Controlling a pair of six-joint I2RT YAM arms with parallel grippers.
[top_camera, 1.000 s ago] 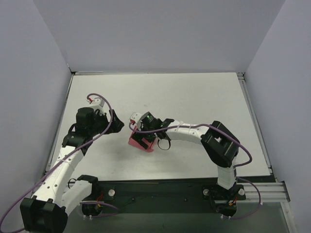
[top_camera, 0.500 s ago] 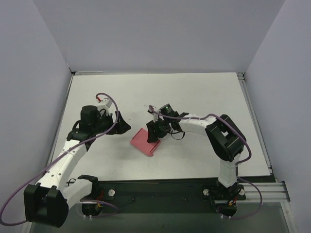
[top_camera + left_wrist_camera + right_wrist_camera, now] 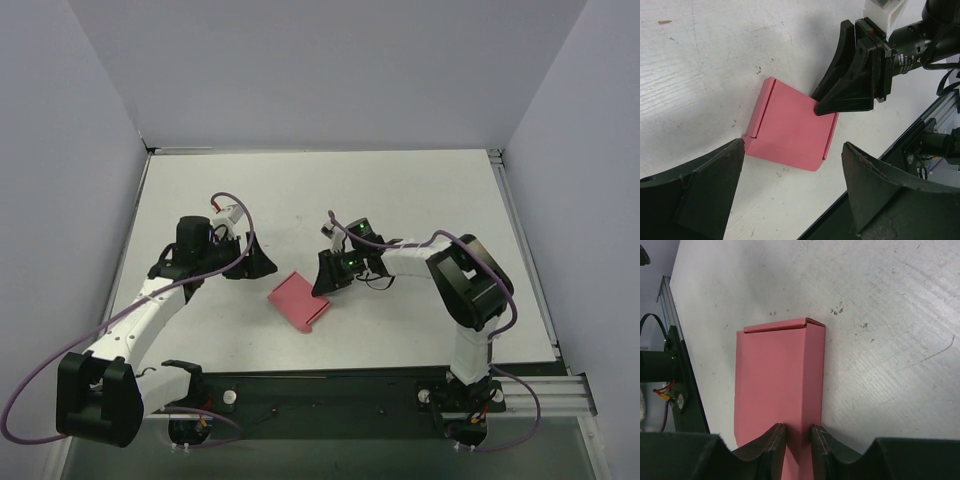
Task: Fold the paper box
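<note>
From above, the box (image 3: pixel 300 302) lies flat on the table (image 3: pixel 420 190) between both arms; the right gripper (image 3: pixel 322 280) touches its right edge, and the left gripper (image 3: pixel 262 265) hovers just beside it, not touching. At the left wrist, its 2 fingers (image 3: pixel 700 190) stand wide apart around the box (image 3: pixel 790 132), probably ready to press a flap. At the right wrist, the fingers (image 3: pixel 771 442) are closed on a narrow strip of the card, I think to steady it for folding

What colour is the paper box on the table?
Plain pink-red, no pattern; the paper box shows best in the right wrist view.
</note>
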